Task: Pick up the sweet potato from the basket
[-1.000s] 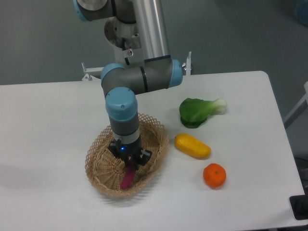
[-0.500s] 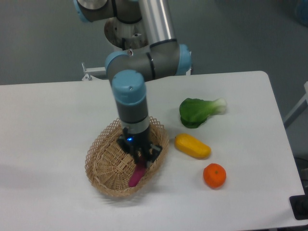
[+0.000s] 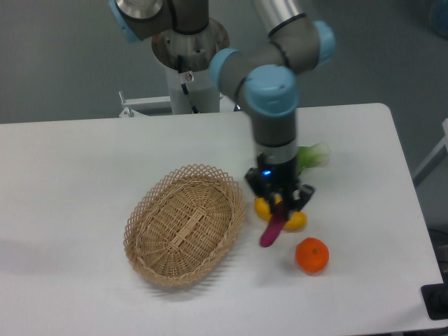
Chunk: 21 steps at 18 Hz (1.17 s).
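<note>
My gripper [image 3: 280,204] is shut on the sweet potato [image 3: 271,228], a slender magenta tuber that hangs tilted below the fingers. It is held in the air to the right of the basket [image 3: 185,224], in front of the yellow vegetable [image 3: 294,221]. The tan wicker basket holds nothing and sits left of centre on the white table.
An orange fruit [image 3: 311,255] lies just right of the hanging tuber. A green leafy vegetable [image 3: 311,155] shows partly behind the arm. The robot base [image 3: 189,42] stands at the table's back edge.
The arm has lifted the sweet potato out of the basket and carried it to the right, over the yellow vegetable. The basket is now empty.
</note>
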### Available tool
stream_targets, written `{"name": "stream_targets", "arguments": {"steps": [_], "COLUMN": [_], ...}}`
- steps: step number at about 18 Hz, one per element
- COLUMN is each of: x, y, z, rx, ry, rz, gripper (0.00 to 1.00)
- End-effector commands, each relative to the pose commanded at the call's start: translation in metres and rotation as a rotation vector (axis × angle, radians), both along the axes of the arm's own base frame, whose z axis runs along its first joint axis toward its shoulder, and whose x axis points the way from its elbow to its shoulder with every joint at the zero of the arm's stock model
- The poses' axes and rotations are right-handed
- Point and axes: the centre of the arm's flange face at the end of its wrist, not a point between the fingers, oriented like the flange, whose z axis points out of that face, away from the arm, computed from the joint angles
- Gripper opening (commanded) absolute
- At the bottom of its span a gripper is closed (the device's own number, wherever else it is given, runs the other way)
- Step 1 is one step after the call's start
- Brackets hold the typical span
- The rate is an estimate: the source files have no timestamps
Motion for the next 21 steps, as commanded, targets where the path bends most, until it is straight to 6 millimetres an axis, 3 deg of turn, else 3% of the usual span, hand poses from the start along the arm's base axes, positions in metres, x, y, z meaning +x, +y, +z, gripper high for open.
{"name": "stream_targets", "arguments": {"steps": [5,21], "x": [-0.03,-0.033], "y": [-0.034,-0.034], "z": [0.003,0.008], "rx": [-0.009,0.001], "ry": [0.011,0.02], "rz": [-0.039,-0.042], "gripper": [0.32,0.32]}}
